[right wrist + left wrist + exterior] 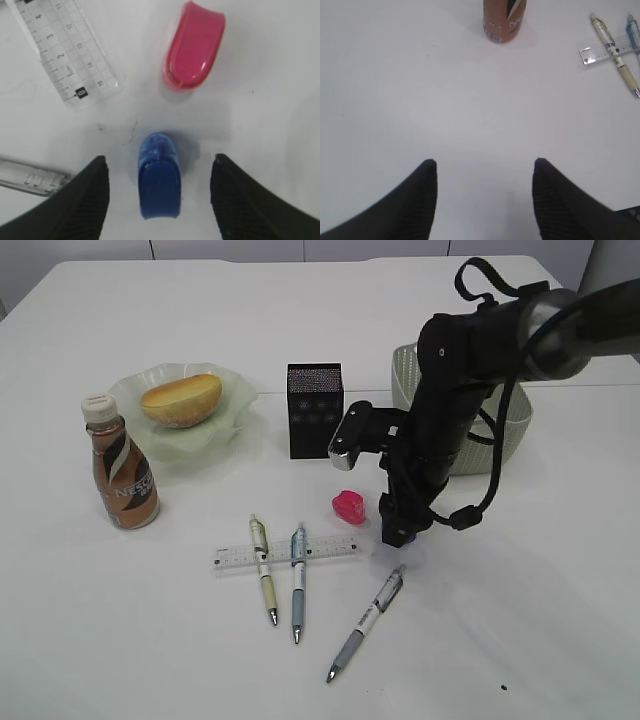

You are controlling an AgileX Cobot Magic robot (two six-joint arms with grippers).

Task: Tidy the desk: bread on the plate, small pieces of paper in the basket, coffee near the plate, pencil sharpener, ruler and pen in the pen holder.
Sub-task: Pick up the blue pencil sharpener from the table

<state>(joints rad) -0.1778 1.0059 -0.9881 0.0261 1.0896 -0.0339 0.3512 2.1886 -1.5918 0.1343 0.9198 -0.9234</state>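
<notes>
The bread lies on the green plate, and the coffee bottle stands in front of it. A pink pencil sharpener sits near the black pen holder. The clear ruler lies under two pens, with a third pen to their right. My right gripper is open and low over the table, straddling a blue pencil sharpener without touching it. My left gripper is open over bare table. No small pieces of paper are in view.
The pale woven basket stands at the back right, partly behind my right arm. In the right wrist view the pink sharpener lies just beyond the blue one, with the ruler's end to the left.
</notes>
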